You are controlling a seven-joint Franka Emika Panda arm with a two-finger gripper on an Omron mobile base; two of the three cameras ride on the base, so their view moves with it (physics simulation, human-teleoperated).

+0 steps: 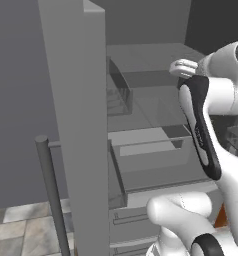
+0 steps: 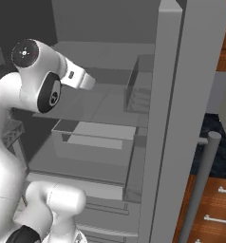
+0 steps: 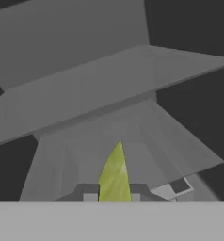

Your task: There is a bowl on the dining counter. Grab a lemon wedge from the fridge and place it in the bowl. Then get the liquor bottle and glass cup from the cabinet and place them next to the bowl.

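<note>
- The first step of the task is judged to be in hand: the lemon wedge [image 3: 115, 174] has been taken up inside the fridge [image 1: 76, 115] and has not yet been carried to the bowl.
- In the hand view, the hand [image 3: 114, 194] is seen clenched on the lemon wedge, whose yellow-green point sticks up between the two dark finger tips.
- Grey fridge shelves [image 3: 109, 89] are seen ahead of the wedge, so the wedge is placed inside the fridge compartment, above a shelf and not resting on it as far as can be told.
- In both base views the arm is reached in past the open fridge door [image 2: 181, 109], over a drawer [image 2: 93, 140].
- Next, a straight withdrawal out of the compartment is called for, with shelf edges and door avoided.
- The grip should be kept firm, since so thin a sliver could slip.
- A drive to the dining counter would then be needed.
</note>
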